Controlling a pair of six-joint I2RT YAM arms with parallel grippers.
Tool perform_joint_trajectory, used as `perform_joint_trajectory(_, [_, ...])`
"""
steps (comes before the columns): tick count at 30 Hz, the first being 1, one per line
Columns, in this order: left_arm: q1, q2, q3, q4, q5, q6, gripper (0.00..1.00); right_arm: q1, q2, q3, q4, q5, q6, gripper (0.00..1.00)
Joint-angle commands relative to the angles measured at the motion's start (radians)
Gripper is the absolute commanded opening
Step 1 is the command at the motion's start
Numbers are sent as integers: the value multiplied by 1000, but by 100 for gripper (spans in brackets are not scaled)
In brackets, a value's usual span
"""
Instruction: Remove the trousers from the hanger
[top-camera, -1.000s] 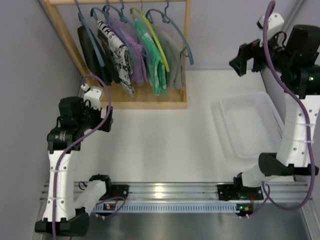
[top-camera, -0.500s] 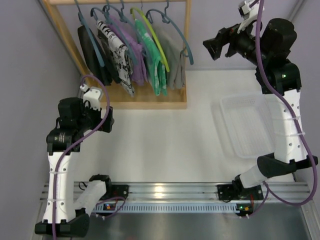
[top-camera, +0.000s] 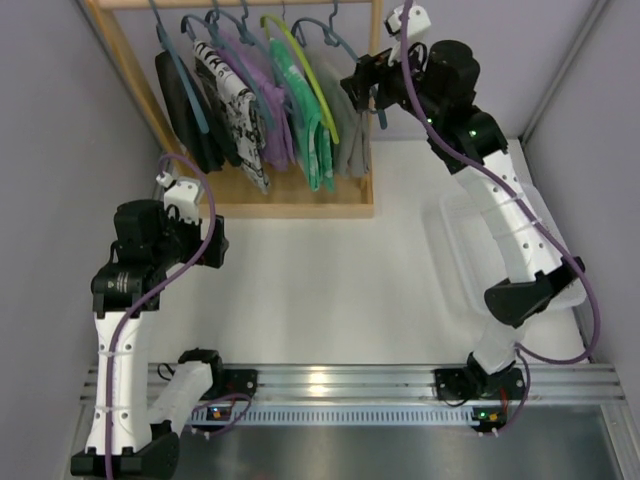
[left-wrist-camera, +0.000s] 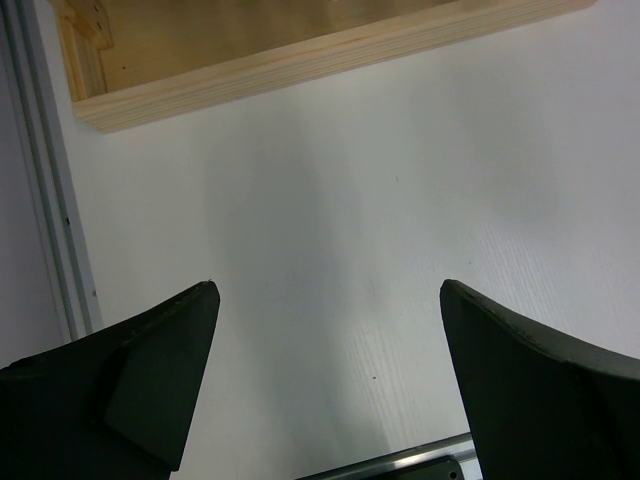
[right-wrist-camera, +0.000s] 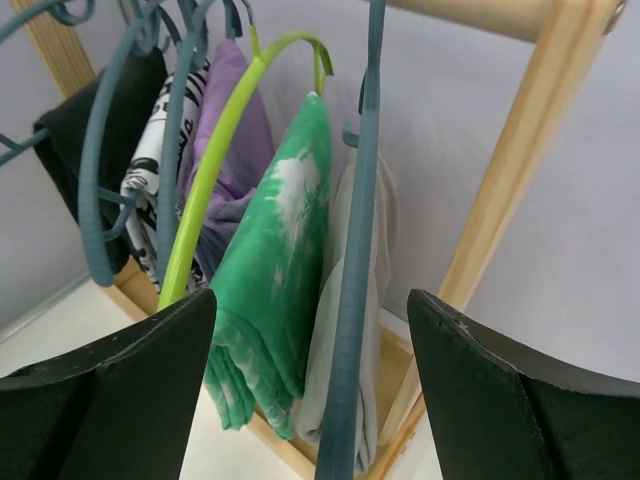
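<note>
Several trousers hang folded on hangers on a wooden rack (top-camera: 300, 208) at the back left. The rightmost, grey trousers (top-camera: 352, 135), hang on a blue hanger (top-camera: 352, 52); green trousers (top-camera: 312, 130) hang beside them on a yellow-green hanger (top-camera: 300, 70). My right gripper (top-camera: 362, 85) is open and empty, at the blue hanger. In the right wrist view the blue hanger (right-wrist-camera: 352, 290) stands between my right gripper's (right-wrist-camera: 312, 295) spread fingers, the grey trousers further off. My left gripper (top-camera: 213, 245) is open and empty over the table (left-wrist-camera: 400, 180).
A clear plastic basket (top-camera: 452, 262) lies on the table at the right, partly under my right arm. The rack's right post (right-wrist-camera: 510, 170) stands close to my right finger. The rack's wooden base (left-wrist-camera: 300, 55) lies ahead of my left gripper. Purple walls enclose the table.
My right arm has swung left from above the basket to the rack's right end, now facing the blue hanger. The left arm has barely moved.
</note>
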Motion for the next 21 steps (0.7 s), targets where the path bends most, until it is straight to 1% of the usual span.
perform_joint_trajectory(1, [-1, -10, 31, 2, 19, -28, 99, 39, 24, 11, 104, 143, -30, 78])
perform_joint_trajectory(3, [-1, -10, 42, 3, 25, -28, 98, 46, 53, 23, 107, 186, -37, 75])
perform_joint_trajectory(5, [-1, -11, 48, 4, 20, -30, 99, 57, 64, 28, 107, 191, -34, 73])
perform_joint_trajectory(6, [-3, -14, 47, 4, 17, -30, 99, 57, 72, 28, 110, 191, -30, 69])
perform_joint_trajectory(8, [-1, -16, 39, 2, 16, -28, 99, 59, 75, 28, 111, 190, -27, 66])
perform_joint_trajectory(9, [-3, -17, 36, 3, 16, -27, 99, 60, 80, 29, 111, 190, -25, 61])
perform_joint_trajectory(11, [-3, -17, 28, 4, 22, -25, 99, 62, 83, 29, 113, 191, -19, 56])
perform_joint_trajectory(12, [-1, -17, 28, 4, 23, -28, 99, 63, 86, 29, 113, 191, -16, 50])
perform_joint_trajectory(14, [-3, -16, 28, 4, 31, -28, 99, 65, 87, 32, 113, 193, -4, 45])
perform_joint_trajectory(15, [-1, -16, 28, 4, 32, -28, 99, 65, 87, 31, 113, 191, 1, 37])
perform_joint_trajectory(17, [-1, -16, 31, 3, 31, -30, 99, 65, 87, 34, 114, 176, 9, 27])
perform_joint_trajectory(18, [-3, -16, 34, 4, 29, -31, 99, 63, 86, 35, 114, 165, 9, 21])
perform_joint_trajectory(21, [-1, -11, 40, 4, 14, -39, 98, 63, 81, 51, 124, 116, 41, 17])
